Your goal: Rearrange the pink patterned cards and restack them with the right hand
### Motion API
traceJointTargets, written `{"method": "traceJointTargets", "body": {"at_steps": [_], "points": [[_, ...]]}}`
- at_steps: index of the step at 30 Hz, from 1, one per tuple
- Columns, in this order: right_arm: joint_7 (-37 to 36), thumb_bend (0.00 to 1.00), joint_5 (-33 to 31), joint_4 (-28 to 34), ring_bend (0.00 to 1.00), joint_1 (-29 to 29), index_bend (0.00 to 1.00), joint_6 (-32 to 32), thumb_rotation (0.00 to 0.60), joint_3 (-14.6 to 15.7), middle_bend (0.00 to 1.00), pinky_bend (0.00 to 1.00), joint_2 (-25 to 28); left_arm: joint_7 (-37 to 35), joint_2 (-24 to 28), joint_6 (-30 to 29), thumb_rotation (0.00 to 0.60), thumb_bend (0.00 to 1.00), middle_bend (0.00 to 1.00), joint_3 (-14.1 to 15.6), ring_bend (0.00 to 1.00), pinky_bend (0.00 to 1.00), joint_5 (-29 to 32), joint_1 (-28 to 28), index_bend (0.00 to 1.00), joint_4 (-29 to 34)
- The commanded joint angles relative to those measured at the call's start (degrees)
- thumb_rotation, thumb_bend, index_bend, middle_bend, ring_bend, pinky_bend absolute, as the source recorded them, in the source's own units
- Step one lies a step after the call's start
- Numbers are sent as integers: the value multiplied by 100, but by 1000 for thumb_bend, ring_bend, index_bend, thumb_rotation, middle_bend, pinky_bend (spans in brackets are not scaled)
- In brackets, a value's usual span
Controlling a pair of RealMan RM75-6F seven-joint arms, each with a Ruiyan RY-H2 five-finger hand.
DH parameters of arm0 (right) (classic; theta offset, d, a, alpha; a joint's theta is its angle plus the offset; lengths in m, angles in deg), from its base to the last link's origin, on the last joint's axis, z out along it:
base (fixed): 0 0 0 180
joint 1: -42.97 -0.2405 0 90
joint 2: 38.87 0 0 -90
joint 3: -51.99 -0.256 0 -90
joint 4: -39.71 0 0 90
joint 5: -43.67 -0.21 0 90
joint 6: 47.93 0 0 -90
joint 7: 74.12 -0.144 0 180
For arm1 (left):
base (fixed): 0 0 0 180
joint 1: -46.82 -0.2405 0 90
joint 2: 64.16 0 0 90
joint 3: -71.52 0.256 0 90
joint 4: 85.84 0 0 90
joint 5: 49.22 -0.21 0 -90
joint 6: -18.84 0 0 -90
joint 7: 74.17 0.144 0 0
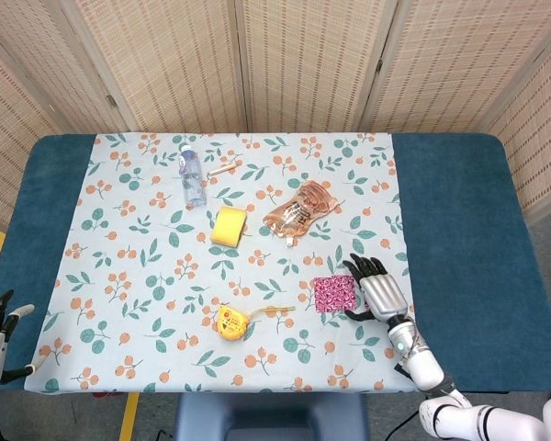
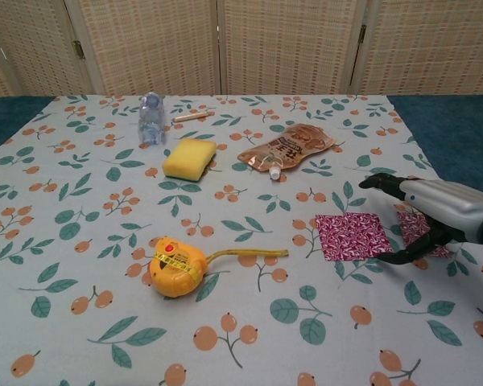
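Two pink patterned cards (image 2: 352, 236) lie at the tablecloth's (image 2: 80, 209) five o'clock, one flat, one (image 2: 419, 229) beneath the right hand (image 2: 435, 219), fingers spread, gripping nothing. Thin cards could slide instead of lifting under fingertip pressure.

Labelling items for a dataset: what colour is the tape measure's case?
Yellow-orange, with a red button on top; the tape measure shows best in the chest view.

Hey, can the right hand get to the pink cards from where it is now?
Probably yes. The right hand rests right beside the pink cards, one card partly under it, and nothing lies between them.
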Motion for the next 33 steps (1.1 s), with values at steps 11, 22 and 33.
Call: {"method": "traceJointTargets", "body": {"at_steps": [11, 22, 33], "points": [[169, 254, -195, -250, 0, -115, 8, -130, 471, -151, 0, 0, -144, 0, -23, 48, 600, 192, 0, 4, 12, 0, 18, 16, 245, -24], [330, 254, -392, -561, 0, -360, 8, -327, 471, -360, 0, 0, -323, 22, -25, 94, 600, 191, 0, 3, 12, 0, 65, 24, 246, -28], [430, 254, -601, -929, 0, -581, 8, -480, 471, -546, 0, 0, -489, 61, -44, 158, 600, 192, 0, -5, 13, 0, 124, 43, 250, -36]]}}
